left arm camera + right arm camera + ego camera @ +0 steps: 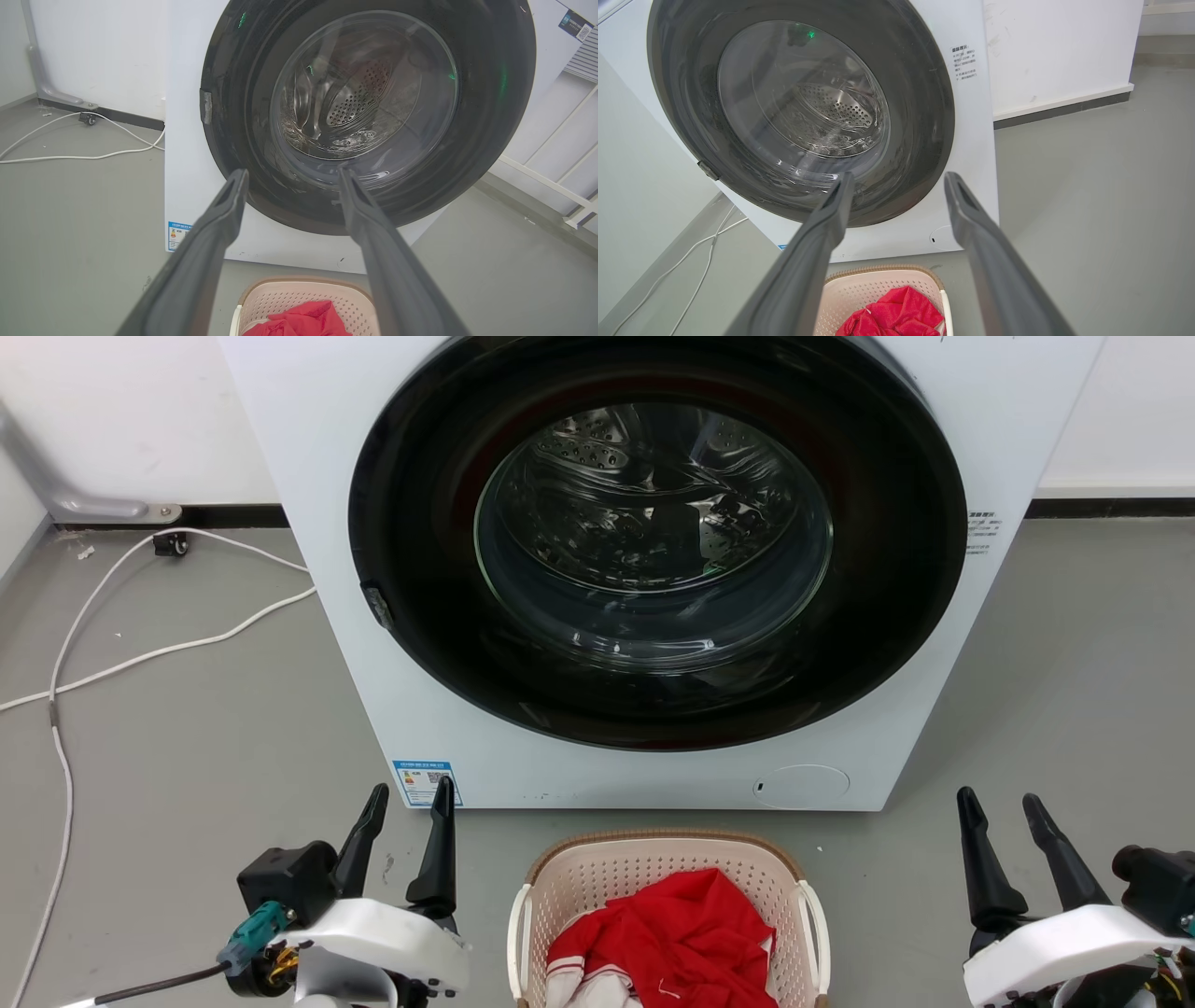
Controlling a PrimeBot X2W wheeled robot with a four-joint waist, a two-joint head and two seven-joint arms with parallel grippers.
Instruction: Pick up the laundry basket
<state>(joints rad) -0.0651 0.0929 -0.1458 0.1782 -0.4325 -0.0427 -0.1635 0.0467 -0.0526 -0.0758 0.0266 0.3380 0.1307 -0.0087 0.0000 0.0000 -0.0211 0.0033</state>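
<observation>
Left gripper (411, 788), right gripper (999, 797): jaws released. Cream perforated plastic laundry basket (597, 877), lower centre. Risk: grip unevenly, you tip it.

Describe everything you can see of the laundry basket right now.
The laundry basket is cream perforated plastic, rounded-rectangular, with a brown woven-look rim and white side handles. It stands upright on the grey floor just before the washing machine, near end out of frame. A red garment with white trim lies inside. The left gripper and right gripper flank it, open, apart from it.
</observation>
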